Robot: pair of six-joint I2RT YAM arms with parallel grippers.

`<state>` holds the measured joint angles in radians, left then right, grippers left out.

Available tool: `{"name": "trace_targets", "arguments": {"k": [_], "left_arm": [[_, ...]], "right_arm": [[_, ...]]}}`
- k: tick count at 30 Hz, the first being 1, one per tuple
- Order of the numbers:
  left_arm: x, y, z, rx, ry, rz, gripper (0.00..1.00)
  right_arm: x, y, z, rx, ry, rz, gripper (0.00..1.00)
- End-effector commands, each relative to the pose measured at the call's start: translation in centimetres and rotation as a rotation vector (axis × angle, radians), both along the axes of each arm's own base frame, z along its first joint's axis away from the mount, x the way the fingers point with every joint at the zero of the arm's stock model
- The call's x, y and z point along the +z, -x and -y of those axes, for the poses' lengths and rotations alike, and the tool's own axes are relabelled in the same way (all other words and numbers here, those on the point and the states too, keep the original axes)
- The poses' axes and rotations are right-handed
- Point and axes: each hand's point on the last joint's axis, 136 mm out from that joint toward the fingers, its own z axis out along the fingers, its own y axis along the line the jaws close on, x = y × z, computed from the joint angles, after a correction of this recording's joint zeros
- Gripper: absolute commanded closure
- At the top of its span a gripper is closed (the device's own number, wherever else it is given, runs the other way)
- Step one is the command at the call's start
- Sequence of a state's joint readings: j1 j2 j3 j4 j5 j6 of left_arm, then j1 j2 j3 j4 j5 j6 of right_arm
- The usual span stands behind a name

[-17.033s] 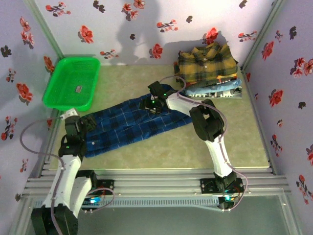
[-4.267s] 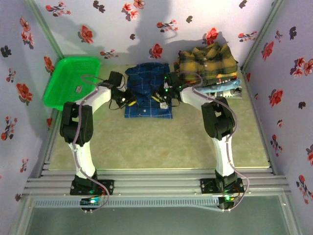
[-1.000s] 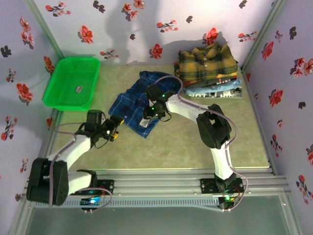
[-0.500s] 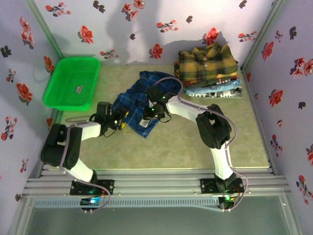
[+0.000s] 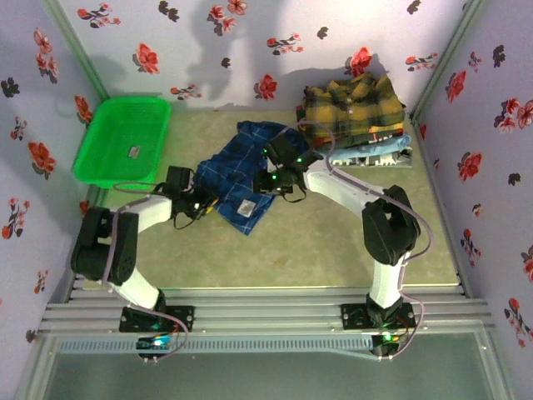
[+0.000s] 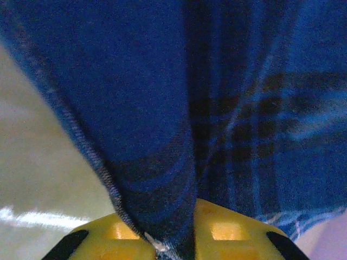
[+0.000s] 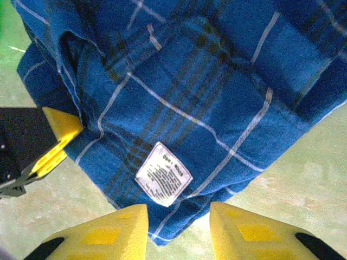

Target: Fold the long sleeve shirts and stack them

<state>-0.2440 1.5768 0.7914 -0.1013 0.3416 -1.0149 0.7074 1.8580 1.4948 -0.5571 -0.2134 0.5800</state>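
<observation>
Blue plaid shirt (image 5: 236, 172) half-folded; left claw (image 6: 181, 211) pinches its edge; right claw (image 7: 178, 216) parted above label (image 7: 162, 174).

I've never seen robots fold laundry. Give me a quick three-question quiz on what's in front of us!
1. True or false: the left hand is pinching the edge of the blue plaid shirt.
2. What tops the stack at the back right? A) a mustard plaid shirt B) a red towel C) a white box
3. Fill in: the plastic basket is ____.
Key: 1 true; 2 A; 3 green.
</observation>
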Motion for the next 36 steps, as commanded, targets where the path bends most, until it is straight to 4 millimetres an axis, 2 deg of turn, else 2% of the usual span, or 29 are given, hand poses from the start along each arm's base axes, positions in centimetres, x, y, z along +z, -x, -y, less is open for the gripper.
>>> {"name": "trace_targets", "arguments": {"k": [1, 4, 7, 9, 15, 17, 20, 22, 24, 27, 29, 32, 36], "left_arm": [[0.8, 5.1, -2.2, -0.213, -0.184, -0.075, 0.83], [2.5, 7.6, -3.1, -0.295, -0.236, -0.079, 0.83], [3.5, 9.5, -3.8, -0.350, -0.268, -0.092, 0.84], [4.3, 10.6, -4.0, -0.377, -0.276, -0.093, 0.84], [6.9, 12.8, -4.8, -0.413, -0.295, -0.087, 0.85], [7.7, 13.3, -5.0, -0.425, -0.299, -0.085, 0.85], [8.6, 13.9, -5.0, -0.440, -0.296, -0.080, 0.86], [9.1, 14.3, -5.0, -0.456, -0.296, -0.078, 0.86], [9.9, 14.6, -5.2, -0.479, -0.308, -0.079, 0.86], [11.4, 14.6, -5.6, -0.504, -0.346, -0.067, 0.87], [12.8, 14.3, -6.1, -0.521, -0.386, -0.055, 0.87], [14.6, 13.6, -6.5, -0.531, -0.425, -0.024, 0.87], [14.9, 13.2, -6.4, -0.560, -0.436, -0.023, 0.87]], "right_arm": [[0.5, 1.8, -1.7, 0.017, -0.030, -0.020, 0.64], [0.2, 3.9, -5.6, 0.097, -0.057, -0.045, 0.65], [-1.3, 4.9, -8.5, 0.118, -0.056, -0.077, 0.67], [-2.3, 4.6, -10.4, 0.105, -0.096, -0.099, 0.69], [-4.6, 3.0, -13.9, 0.105, -0.141, -0.156, 0.71], [-5.6, 2.3, -13.2, 0.077, -0.098, -0.138, 0.71], [-6.8, -0.8, -8.8, -0.063, 0.036, -0.057, 0.70], [-6.8, -3.3, -5.8, -0.165, 0.062, -0.018, 0.69], [-5.7, -5.3, -3.7, -0.230, 0.052, 0.012, 0.68], [-2.7, -5.9, -4.2, -0.194, -0.044, 0.045, 0.64], [-0.2, -4.7, -5.8, -0.135, -0.162, 0.038, 0.63], [3.0, -1.5, -8.5, -0.053, -0.344, 0.015, 0.63], [4.9, 2.6, -13.4, 0.073, -0.513, -0.084, 0.67]]}}
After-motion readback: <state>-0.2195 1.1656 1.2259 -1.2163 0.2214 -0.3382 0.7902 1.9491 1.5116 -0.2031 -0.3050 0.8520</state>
